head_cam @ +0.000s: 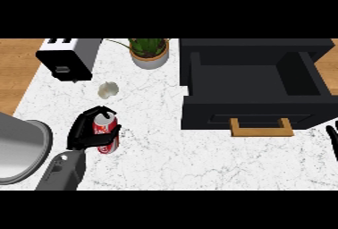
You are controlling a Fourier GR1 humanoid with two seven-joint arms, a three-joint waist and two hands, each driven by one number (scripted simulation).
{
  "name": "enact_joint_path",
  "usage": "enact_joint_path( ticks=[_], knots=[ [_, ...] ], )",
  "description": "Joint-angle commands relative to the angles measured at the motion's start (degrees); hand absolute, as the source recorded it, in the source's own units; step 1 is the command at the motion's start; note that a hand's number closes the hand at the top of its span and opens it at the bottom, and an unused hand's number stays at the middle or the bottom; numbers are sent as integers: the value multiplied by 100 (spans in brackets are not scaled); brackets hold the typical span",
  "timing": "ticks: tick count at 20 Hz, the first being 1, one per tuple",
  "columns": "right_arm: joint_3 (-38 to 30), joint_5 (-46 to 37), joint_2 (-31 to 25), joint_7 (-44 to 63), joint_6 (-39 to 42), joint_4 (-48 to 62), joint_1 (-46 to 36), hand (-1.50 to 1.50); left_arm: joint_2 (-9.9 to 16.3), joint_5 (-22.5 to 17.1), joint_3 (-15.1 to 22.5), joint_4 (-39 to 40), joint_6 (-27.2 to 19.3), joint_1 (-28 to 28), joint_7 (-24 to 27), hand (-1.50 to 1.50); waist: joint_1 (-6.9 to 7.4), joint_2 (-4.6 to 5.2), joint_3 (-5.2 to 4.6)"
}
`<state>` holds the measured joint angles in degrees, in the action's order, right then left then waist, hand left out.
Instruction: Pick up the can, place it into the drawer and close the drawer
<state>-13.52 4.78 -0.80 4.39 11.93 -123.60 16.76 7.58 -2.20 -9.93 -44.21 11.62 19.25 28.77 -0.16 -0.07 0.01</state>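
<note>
- Left hand: fingers and thumb curled round the red can, which stands on the marble worktop at the view's lower left.
- Right hand: only straight fingers show at the right edge, holding nothing.
- Drawer: black, pulled open, wooden handle facing forward, well apart from the can.
- Behind the can: garlic bulb, toaster, potted plant.

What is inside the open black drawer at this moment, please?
The drawer stands open and its visible floor holds nothing. The red can is not in it: it is on the white counter, with the left hand curled round it. Nothing covers the drawer's inside.
</note>
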Motion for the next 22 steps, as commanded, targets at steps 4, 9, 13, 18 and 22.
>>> enact_joint_path(
  ticks=[4, 9, 13, 18, 22],
  knots=[
    [124, -82, 73, -27, -64, -94, 195, -150, 97, -378, -372, -512, -428, -80, -378, 150, 12, -6, 1],
    [188, -106, 72, 344, -275, -253, -243, -150, -190, -462, -238, -1583, -1005, -294, -970, 150, 29, -4, 1],
    [-474, 558, -171, 93, 224, -242, 243, -150, -395, -382, 53, -2102, -1235, -172, -1435, 150, -14, -5, 2],
    [-349, 456, -177, 617, -38, -496, 28, -150, -492, -25, 618, -3278, -1484, -238, -2177, 150, 20, -6, 1],
    [-171, 234, -38, 242, -9, -200, -24, -150, -744, 153, 1017, -3329, -2046, 400, -2544, 150, -9, 2, 1]
  ],
)
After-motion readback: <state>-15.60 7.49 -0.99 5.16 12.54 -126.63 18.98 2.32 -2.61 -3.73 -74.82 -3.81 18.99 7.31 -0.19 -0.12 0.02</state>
